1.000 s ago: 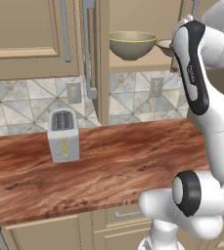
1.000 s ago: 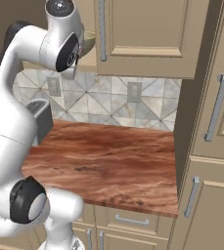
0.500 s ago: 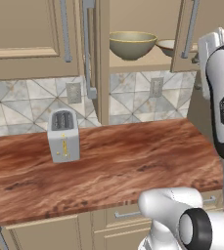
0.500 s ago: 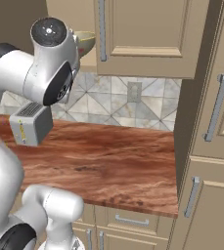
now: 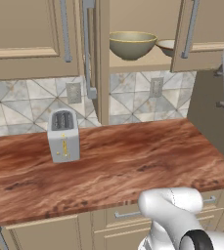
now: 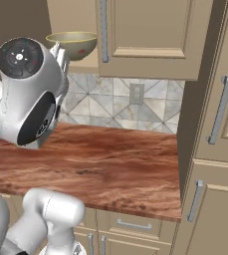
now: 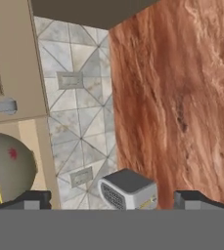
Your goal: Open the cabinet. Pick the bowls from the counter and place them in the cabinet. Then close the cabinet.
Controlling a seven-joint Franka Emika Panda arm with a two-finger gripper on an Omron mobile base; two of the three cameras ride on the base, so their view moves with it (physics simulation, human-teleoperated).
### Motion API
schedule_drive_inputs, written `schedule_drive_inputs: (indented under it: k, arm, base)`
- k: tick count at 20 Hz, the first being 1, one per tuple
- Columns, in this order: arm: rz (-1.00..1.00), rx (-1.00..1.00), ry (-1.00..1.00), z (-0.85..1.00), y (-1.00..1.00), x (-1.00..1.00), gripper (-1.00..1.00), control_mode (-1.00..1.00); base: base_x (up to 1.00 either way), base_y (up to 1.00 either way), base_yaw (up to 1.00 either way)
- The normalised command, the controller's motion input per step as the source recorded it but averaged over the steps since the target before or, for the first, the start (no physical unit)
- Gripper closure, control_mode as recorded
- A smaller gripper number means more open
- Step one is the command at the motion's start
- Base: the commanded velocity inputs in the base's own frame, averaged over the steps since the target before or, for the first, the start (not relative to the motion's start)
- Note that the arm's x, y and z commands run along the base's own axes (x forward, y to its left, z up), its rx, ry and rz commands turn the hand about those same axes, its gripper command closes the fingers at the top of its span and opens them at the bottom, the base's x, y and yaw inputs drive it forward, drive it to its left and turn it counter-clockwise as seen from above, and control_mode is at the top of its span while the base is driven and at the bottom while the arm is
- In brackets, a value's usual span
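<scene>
Hand view shows the claw (image 7: 113,201) rolled on its side, its two dark tips wide apart at the bottom edge with nothing between them, so it is released. No brand, label or writing can be read anywhere; the only marking is a red speck on the deep bowl (image 7: 10,168).

Ahead of the claw and between its tips is the toaster (image 7: 128,189), standing on the counter (image 7: 182,97), whose reddish-brown grain runs away from the claw along the slab's long axis. Grey-and-white diamond tiles form the backsplash (image 7: 79,122), with two wall outlets (image 7: 70,79) set in it.

The cabinet (image 5: 133,29) stands open, only the left door swung outward, long grey bar handles (image 5: 90,49) running vertically. Both bowls sit upright on its shelf, mouths up: the deep one (image 5: 132,45) by the left door, the shallow one (image 5: 168,46) just beside it, partly behind the right door. In the hand view the deep bowl lies just off the claw's left tip.

In the right base view, beige drawer units (image 6: 135,226) run under the counter.
</scene>
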Motion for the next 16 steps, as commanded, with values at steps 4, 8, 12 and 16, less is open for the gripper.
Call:
schedule_drive_inputs:
  k: [4,8,12,16]
  arm:
    - [0.02,0.00,0.00,0.00,-0.05,-0.80,-1.00,-1.00]
    - [0.04,0.00,-0.02,-0.07,0.01,-0.78,-1.00,-1.00]
    - [0.04,0.00,-0.02,-0.19,0.14,-0.85,-1.00,-1.00]
    - [0.05,0.00,-0.08,-0.40,0.06,-0.86,-1.00,-1.00]
  base:
    - [0.00,0.00,0.00]
    - [0.00,0.00,0.00]
    - [0.00,0.00,0.00]
    - [0.00,0.00,0.00]
